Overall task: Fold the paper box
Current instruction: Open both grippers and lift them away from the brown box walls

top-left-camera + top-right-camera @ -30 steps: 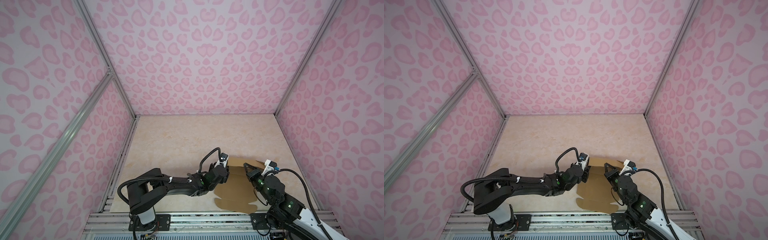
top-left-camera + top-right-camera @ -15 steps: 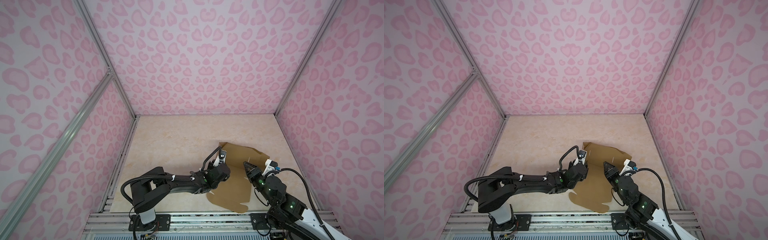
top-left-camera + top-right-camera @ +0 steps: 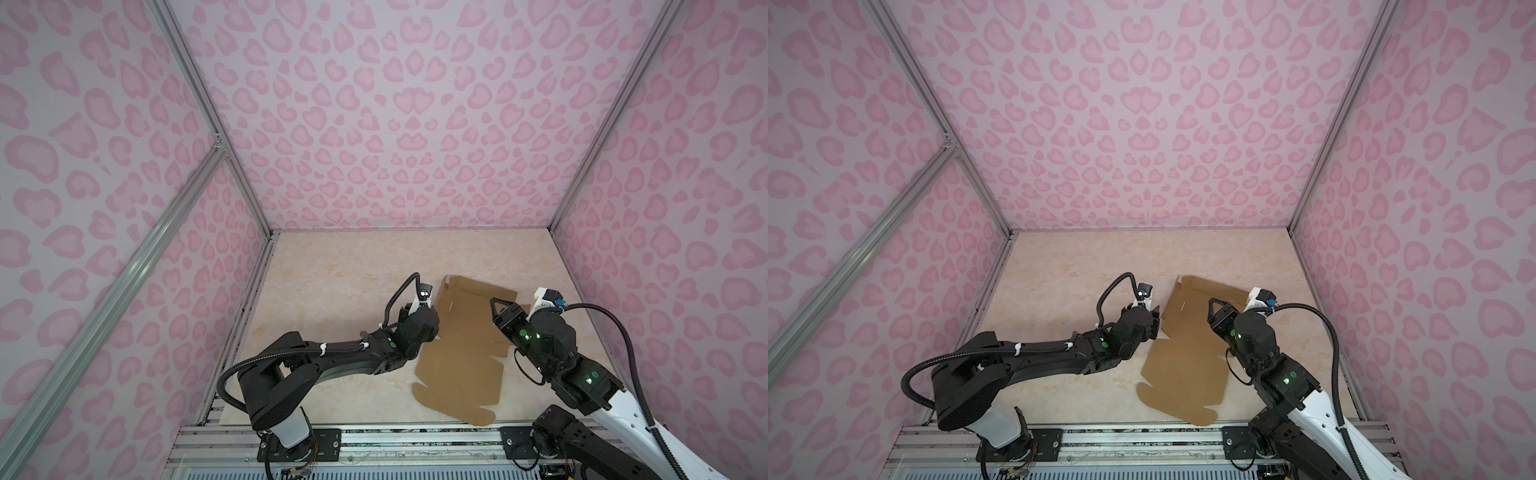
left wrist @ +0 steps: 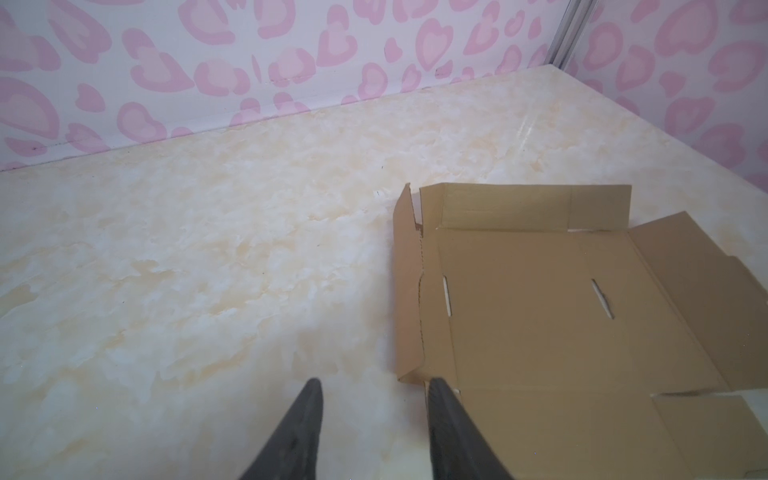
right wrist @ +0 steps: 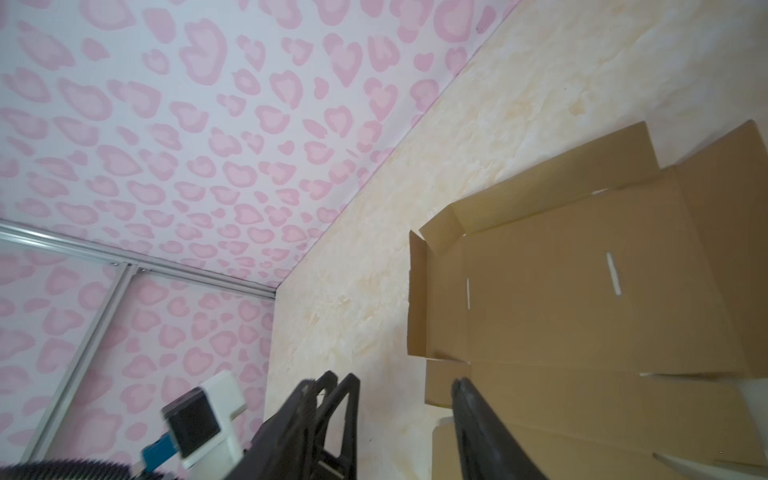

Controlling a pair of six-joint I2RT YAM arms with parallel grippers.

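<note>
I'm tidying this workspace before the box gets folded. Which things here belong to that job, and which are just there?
Belongs to the job:
- paper box, mostly flat, two edge flaps raised
- left gripper, open, at the box's corner
- right gripper, open

Just there:
- table
- pink patterned walls
- metal frame rail

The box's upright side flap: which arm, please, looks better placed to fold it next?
Left, probably: the left gripper, jaws open, sits at the near end of that flap; the right gripper hovers across the box.
</note>
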